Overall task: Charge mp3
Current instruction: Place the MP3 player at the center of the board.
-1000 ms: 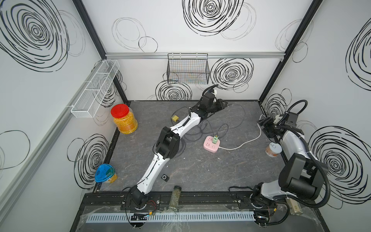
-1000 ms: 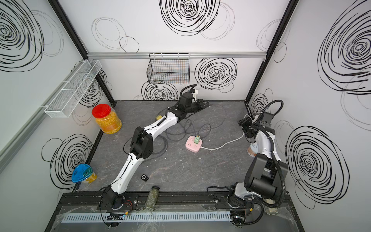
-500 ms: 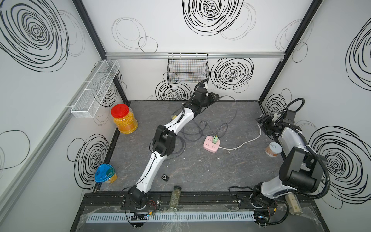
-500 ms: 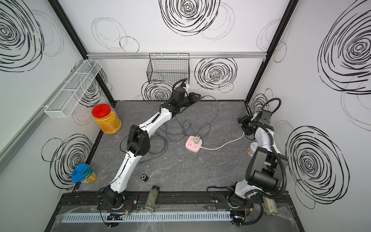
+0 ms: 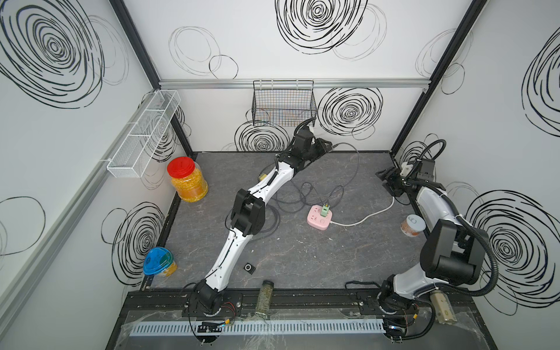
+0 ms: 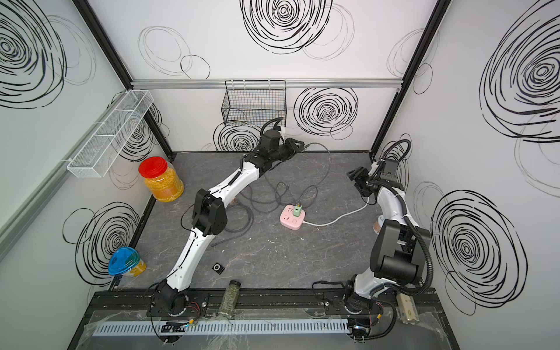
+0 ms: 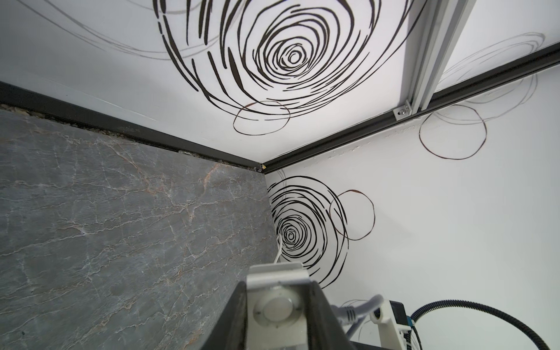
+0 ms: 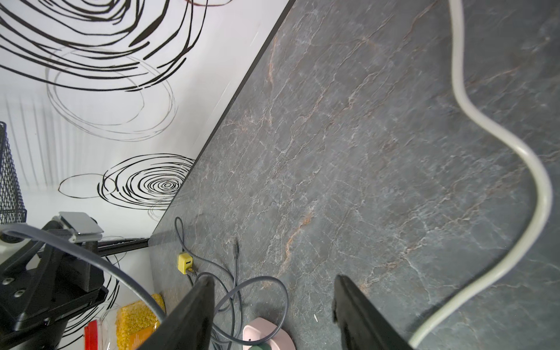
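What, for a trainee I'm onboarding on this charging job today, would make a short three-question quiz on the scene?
1. True or false: the mp3 player already has a cable plugged into it.
2. The adapter seated in the pink power strip is: A red, B green, C blue.
3. Fill in: the raised end of the grey cable is plugged into the mp3 player held by the ____ gripper, while the right gripper stands open and empty.

Key: 1 true; 2 B; 3 left gripper.
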You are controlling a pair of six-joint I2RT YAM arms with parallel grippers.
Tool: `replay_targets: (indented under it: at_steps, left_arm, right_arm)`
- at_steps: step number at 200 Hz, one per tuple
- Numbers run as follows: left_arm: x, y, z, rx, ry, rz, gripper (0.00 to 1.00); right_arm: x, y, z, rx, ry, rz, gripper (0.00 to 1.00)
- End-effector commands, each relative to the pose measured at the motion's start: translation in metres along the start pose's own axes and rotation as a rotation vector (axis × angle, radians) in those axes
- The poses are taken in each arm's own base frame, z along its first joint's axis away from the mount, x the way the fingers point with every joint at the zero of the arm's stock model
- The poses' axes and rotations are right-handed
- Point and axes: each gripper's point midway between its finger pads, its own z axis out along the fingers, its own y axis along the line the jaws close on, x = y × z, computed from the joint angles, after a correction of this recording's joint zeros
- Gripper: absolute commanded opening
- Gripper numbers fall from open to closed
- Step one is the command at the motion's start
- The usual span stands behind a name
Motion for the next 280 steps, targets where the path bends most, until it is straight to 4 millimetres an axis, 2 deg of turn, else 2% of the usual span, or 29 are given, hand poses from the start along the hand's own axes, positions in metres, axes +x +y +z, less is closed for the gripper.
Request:
replay_targets:
  at_steps: [1,24,40,77,103,132,154,172,199,217,230,247,280]
  left_arm:
    - [-0.064,-0.158,-0.078,0.324,-0.203,0.218,0.29]
    - [-0.052,-0.172,-0.087,0.323,-0.183,0.255,0.29]
    - [-0.039,-0.172,-0.087,0.313,-0.153,0.260,0.30]
    - [0.000,-0.156,-0.077,0.283,-0.069,0.239,0.32]
    - [0.015,-0.149,-0.069,0.279,-0.040,0.219,0.31]
    - [0.006,-0.159,-0.070,0.278,-0.052,0.232,0.31]
    - [-0.014,-0.179,-0.087,0.276,-0.102,0.272,0.31]
    - [-0.036,-0.183,-0.101,0.223,-0.151,0.304,0.32]
    - [-0.066,-0.170,-0.110,0.178,-0.214,0.306,0.32]
    - [-0.078,-0.156,-0.107,0.128,-0.264,0.313,0.31]
    - [-0.079,-0.151,-0.099,0.103,-0.292,0.333,0.32]
    - [-0.070,-0.146,-0.083,0.093,-0.309,0.340,0.32]
    - [-0.031,-0.135,-0.044,0.088,-0.294,0.339,0.32]
  right_arm:
    - [-0.002,0.016,-0.006,-0.036,-0.023,-0.032,0.66]
    - [0.005,0.019,-0.008,-0.048,-0.020,-0.041,0.66]
    - [0.008,0.020,-0.010,-0.055,-0.020,-0.048,0.66]
    - [0.017,0.015,-0.015,-0.042,-0.020,-0.060,0.66]
    - [0.019,0.014,-0.018,-0.039,-0.017,-0.070,0.66]
    - [0.015,0.021,-0.023,-0.052,-0.026,-0.084,0.66]
    - [0.010,0.028,-0.024,-0.070,-0.033,-0.097,0.66]
    - [0.006,0.034,-0.026,-0.078,-0.039,-0.099,0.66]
    - [0.002,0.040,-0.025,-0.095,-0.048,-0.105,0.66]
    - [0.000,0.041,-0.023,-0.097,-0.047,-0.104,0.66]
    - [-0.001,0.039,-0.020,-0.095,-0.042,-0.102,0.66]
    - [-0.001,0.037,-0.015,-0.092,-0.036,-0.099,0.66]
    - [-0.007,0.028,-0.012,-0.076,-0.038,-0.082,0.66]
